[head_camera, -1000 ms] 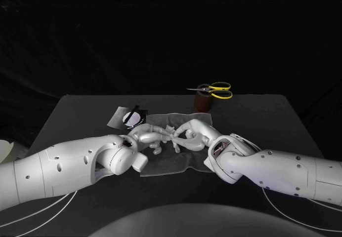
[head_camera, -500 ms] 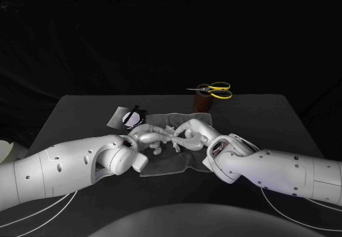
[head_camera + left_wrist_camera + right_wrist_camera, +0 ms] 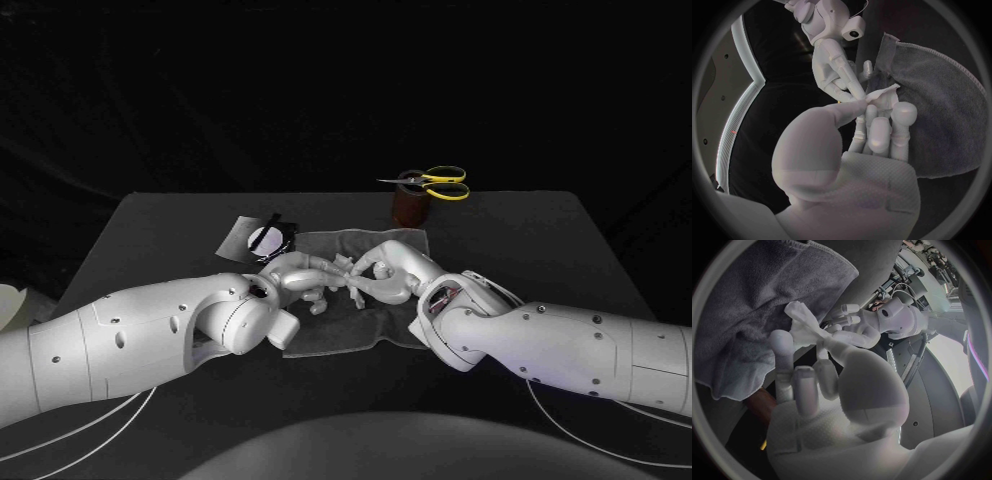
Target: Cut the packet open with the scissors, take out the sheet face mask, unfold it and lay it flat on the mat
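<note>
Head view, worktop (image 3: pixel 548 240): you see it carrying everything, with the action at its middle and the spare tools toward its far edge.
Mat (image 3: pixel 339 335): it lies flat at the worktop's centre, right under both hands, so the mask has its landing place directly below.
Left hand (image 3: pixel 296 275): over the mat's far half, its fingers (image 3: pixel 879 135) are pinched on one edge of the sheet mask (image 3: pixel 882 95), by my reading to anchor that side.
Right hand (image 3: pixel 389 272): it meets the left one fingertip to fingertip, clamped on the same white wad, likely so you can draw the layers apart.
Packet (image 3: pixel 257 238): it rests on the worktop just beyond the mat's far-left corner, out of the way, so it looks done with.
Holder (image 3: pixel 411 208): a brown stand by the mat's far-right corner.
Scissors (image 3: pixel 437 183): they sit on top of the holder, yellow handles toward the worktop's right edge, touched by neither hand.
Sheet mask: bunched and folded between the two hands just above the mat; unfolding looks barely begun, so pull gently, since I judge the thin sheet could tear.
</note>
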{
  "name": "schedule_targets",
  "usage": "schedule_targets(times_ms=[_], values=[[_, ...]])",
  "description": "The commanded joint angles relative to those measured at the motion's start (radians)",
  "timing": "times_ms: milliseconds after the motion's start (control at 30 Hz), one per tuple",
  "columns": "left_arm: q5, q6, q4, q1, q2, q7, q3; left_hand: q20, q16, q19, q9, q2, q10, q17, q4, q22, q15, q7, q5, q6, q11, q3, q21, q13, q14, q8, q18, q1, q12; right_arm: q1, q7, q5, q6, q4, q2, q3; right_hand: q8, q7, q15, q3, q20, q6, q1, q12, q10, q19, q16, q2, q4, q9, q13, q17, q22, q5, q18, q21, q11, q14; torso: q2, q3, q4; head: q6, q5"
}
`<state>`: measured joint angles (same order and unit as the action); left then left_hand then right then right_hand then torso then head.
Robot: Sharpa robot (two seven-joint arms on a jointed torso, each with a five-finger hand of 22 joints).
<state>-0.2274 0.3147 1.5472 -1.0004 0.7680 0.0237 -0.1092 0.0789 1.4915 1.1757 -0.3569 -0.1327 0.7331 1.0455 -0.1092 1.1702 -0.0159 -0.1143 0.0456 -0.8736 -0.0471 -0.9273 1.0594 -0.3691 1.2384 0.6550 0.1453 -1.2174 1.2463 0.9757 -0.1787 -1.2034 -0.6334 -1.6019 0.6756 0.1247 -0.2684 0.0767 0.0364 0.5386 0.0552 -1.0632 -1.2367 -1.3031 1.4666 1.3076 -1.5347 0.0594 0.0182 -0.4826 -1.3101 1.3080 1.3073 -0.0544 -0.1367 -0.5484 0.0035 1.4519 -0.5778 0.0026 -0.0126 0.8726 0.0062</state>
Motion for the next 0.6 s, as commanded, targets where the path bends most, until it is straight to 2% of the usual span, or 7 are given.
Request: schedule_targets(times_ms=[33, 367, 600], values=[[-0.006, -0.018, 0.005, 0.0, -0.005, -0.001, 0.001, 0.0, 0.006, 0.009, -0.097, 0.012, 0.001, 0.001, -0.002, 0.001, 0.0, -0.002, 0.003, -0.007, 0.006, -0.005, 0.006, -0.001, 0.007, 0.005, -0.005, 0.001, 0.006, 0.0, 0.006, -0.018, -0.009, -0.004, -0.004, -0.001, -0.015, -0.003, 0.022, 0.016, -0.002, -0.007, -0.022, -0.005, 0.026, 0.01, -0.005, -0.01, 0.01, -0.012, -0.095, 0.197, 0.059, 0.004, -0.013, -0.013, -0.006, 0.094, 0.0, 0.0002, -0.0002, 0.0, 0.003], [-0.009, -0.011, 0.005, 0.0, -0.004, -0.004, 0.001, -0.001, 0.007, 0.009, -0.098, 0.012, 0.002, 0.003, -0.003, 0.002, 0.0, -0.001, 0.003, -0.007, 0.006, -0.005, 0.006, -0.002, 0.008, 0.005, -0.005, 0.001, 0.006, -0.001, 0.013, -0.022, -0.037, -0.006, -0.001, -0.001, -0.05, -0.009, 0.029, 0.059, -0.009, -0.02, -0.022, -0.025, 0.038, 0.027, -0.013, -0.018, 0.028, -0.032, -0.107, 0.213, 0.071, 0.006, -0.007, -0.058, -0.013, 0.101, 0.0, 0.0006, -0.0006, 0.0, 0.001], [-0.012, -0.004, 0.004, 0.0, -0.003, -0.007, 0.001, -0.001, 0.007, 0.009, -0.099, 0.012, 0.003, 0.003, -0.003, 0.002, -0.001, -0.001, 0.003, -0.007, 0.006, -0.006, 0.007, -0.002, 0.009, 0.005, -0.006, 0.002, 0.006, -0.003, 0.022, -0.01, -0.07, -0.008, 0.003, -0.001, -0.08, -0.018, 0.035, 0.086, -0.015, -0.03, -0.006, -0.051, 0.05, 0.041, -0.023, -0.013, 0.036, -0.053, -0.124, 0.234, 0.078, 0.006, -0.002, -0.095, -0.02, 0.109, 0.0, 0.0005, -0.0005, 0.0, 0.0]])
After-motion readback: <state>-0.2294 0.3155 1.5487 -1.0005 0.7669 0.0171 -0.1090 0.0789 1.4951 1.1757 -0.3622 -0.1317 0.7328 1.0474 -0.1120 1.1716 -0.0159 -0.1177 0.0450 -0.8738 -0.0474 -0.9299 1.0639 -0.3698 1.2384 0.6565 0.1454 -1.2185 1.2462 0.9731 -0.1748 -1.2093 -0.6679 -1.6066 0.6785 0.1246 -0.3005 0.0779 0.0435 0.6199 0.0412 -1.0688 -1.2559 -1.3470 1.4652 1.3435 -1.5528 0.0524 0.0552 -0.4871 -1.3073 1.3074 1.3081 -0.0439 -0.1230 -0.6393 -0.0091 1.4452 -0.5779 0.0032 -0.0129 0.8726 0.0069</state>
